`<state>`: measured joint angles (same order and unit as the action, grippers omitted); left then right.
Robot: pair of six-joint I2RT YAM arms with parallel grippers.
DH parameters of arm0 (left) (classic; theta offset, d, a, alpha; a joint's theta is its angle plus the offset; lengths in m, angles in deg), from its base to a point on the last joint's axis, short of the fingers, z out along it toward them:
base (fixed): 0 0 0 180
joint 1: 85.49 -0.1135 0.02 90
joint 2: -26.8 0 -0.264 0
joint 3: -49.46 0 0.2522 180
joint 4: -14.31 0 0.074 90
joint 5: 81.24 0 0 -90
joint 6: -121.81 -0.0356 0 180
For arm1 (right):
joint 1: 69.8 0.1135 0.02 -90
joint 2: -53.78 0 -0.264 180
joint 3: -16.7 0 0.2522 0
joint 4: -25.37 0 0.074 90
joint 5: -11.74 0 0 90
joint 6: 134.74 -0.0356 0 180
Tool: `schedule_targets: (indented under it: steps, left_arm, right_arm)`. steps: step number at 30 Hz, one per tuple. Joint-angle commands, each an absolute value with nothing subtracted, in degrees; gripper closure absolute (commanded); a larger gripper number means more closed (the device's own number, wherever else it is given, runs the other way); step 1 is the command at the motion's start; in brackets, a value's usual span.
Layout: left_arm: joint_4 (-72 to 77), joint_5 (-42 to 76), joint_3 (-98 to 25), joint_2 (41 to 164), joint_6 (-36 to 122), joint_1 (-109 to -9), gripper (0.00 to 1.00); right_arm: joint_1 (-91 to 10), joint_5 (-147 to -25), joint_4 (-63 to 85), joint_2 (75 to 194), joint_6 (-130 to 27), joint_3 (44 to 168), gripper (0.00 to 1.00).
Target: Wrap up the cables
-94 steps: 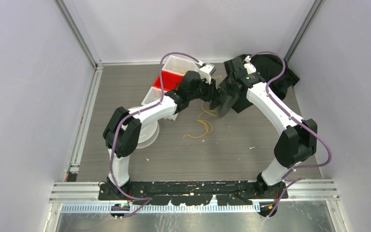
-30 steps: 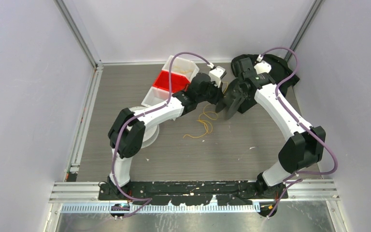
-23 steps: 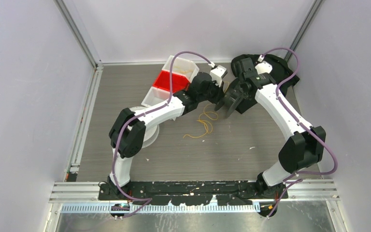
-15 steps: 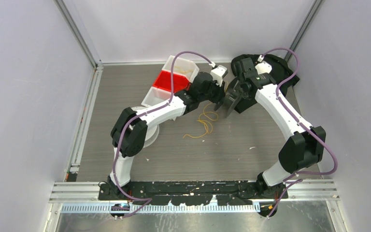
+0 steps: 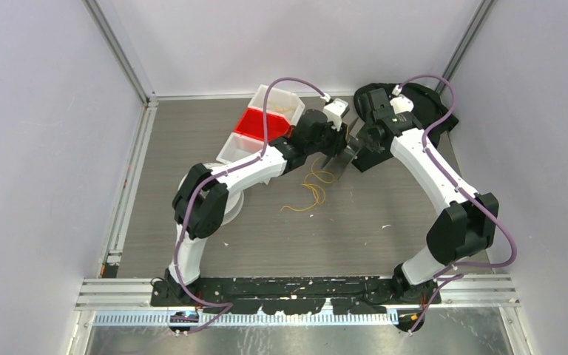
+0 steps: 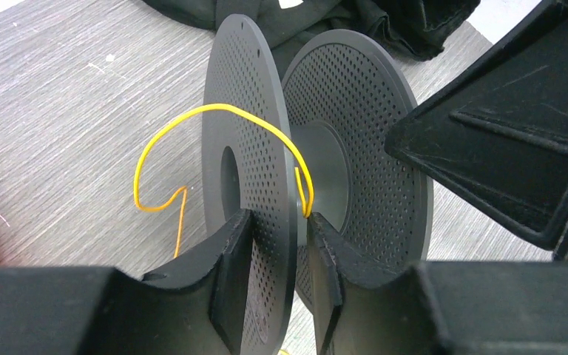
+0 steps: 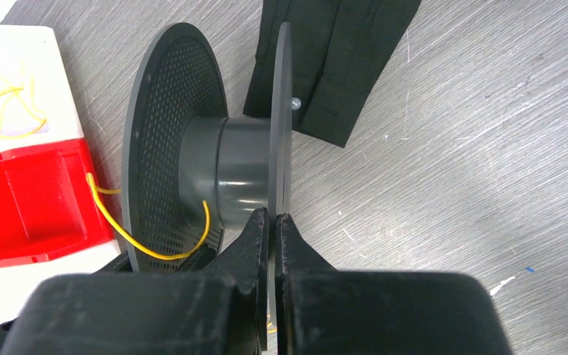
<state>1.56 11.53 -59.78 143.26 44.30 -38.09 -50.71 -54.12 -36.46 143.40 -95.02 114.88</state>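
Note:
A black perforated spool (image 5: 346,152) is held off the table between both grippers at the back centre. My left gripper (image 6: 279,220) is partly open across one flange (image 6: 248,126), with the yellow cable (image 6: 214,109) running down between that flange and one finger. The cable arches over the flange edge towards the hub (image 6: 329,174). My right gripper (image 7: 274,218) is shut on the thin edge of the other flange (image 7: 285,111). The cable (image 7: 140,240) curves past the hub (image 7: 240,170). Loose wavy strands of cable (image 5: 312,194) lie on the table below the spool.
A white bin (image 5: 277,100) holding more yellow cord (image 7: 0,103), a red bin (image 5: 255,122) and another white bin (image 5: 233,148) stand at the back left. Black cloth (image 5: 429,111) lies at the back right. A white round object (image 5: 225,207) sits under the left arm.
Both grippers have shifted a little towards the back right with the spool. The spool has turned a little in the top view. My left gripper has opened slightly; the right grip is unchanged.

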Motion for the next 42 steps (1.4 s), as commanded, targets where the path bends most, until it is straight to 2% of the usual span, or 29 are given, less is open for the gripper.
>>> schedule_targets:
  steps: [1, 6, 14, 28, 42]
  left_arm:
    - [3.79, 11.23, -61.88, 143.02, 43.85, -37.64, 0.65]
    - [3.76, 10.75, -61.6, 142.74, 43.85, -37.59, 0.63]
    - [4.53, 9.28, -59.33, 141.23, 43.85, -37.59, 0.49]
    - [2.07, 9.2, -57.54, 138.49, 42.65, -37.6, 0.43]
    - [-3.6, 6.62, -55.5, 132.64, 46.18, -37.72, 0.3]
  right_arm:
    - [-50.12, -57.13, -34.63, 142.61, -96.95, 115.34, 0.99]
    - [-50.16, -57.72, -34.53, 142.84, -97.28, 115.53, 0.99]
    - [-50.12, -57.94, -34.72, 143.1, -97.71, 116.04, 0.99]
    - [-50.14, -58.31, -34.63, 143.59, -98.27, 116.22, 1.0]
    - [-50.12, -58.41, -34.97, 143.75, -98.27, 116.76, 0.99]
